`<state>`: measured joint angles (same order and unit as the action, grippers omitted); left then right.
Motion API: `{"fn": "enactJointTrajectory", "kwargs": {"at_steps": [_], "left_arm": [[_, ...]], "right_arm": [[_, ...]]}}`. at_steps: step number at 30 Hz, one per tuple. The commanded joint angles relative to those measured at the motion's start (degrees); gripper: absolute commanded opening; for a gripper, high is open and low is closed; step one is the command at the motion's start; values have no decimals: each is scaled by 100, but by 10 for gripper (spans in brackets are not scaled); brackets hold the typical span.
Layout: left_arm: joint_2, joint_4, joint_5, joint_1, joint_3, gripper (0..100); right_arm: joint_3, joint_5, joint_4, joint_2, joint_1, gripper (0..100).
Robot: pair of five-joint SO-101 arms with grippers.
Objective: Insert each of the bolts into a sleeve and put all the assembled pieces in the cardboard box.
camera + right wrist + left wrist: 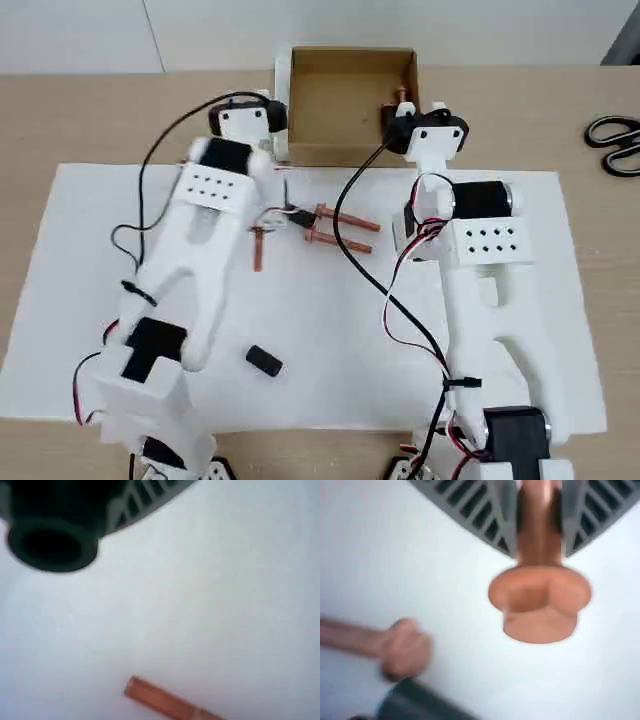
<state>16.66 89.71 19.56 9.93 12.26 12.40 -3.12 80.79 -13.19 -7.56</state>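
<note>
A bolt (pixel 540 605), head foremost, is clenched by its shank in the left claw (pixel 540 535). A sleeve (pixel 52 545) is grasped in the right claw (pixel 75 515), above the white sheet (pixel 330 320). Two loose bolts (pixel 345 218) lie between the arms, and a spare sleeve (pixel 265 360) lies nearer the bases. Insertion is judged to be in hand. Shank and bore must be lined up and pushed together before the box (pixel 345 60) is approached.

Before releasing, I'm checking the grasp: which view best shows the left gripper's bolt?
Left wrist view: the bolt is close up, shank clamped in the left gripper, head free. High view shows the bolt small and thin. Right wrist view has a bolt end I cannot match.
</note>
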Motion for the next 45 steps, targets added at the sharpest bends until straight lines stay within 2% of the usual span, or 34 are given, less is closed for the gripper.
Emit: {"fn": "enactJointTrajectory", "kwargs": {"at_steps": [1,4,6,13,18,24,36,45], "left_arm": [[-352,431,-1143,-563,286,6],[53,492,-2171,-862,286,6],[440,501,-2470,-941,286,6],[1486,246,-2470,-976,295,8],[1486,211,-2470,-958,321,9],[1477,237,-2488,-976,321,80],[976,255,-2497,-941,382,82],[958,-369,-2497,-949,-242,82]], "right_arm": [[-44,-53,-119,-40,13,4],[-44,-53,-171,-40,13,4],[-44,-53,-171,-40,13,4],[-44,-53,-145,-40,13,4],[-26,-53,-127,-40,31,4],[-26,-53,-145,-40,31,4],[-26,-44,-171,-31,22,4],[-18,-35,-171,-31,22,4]]}}
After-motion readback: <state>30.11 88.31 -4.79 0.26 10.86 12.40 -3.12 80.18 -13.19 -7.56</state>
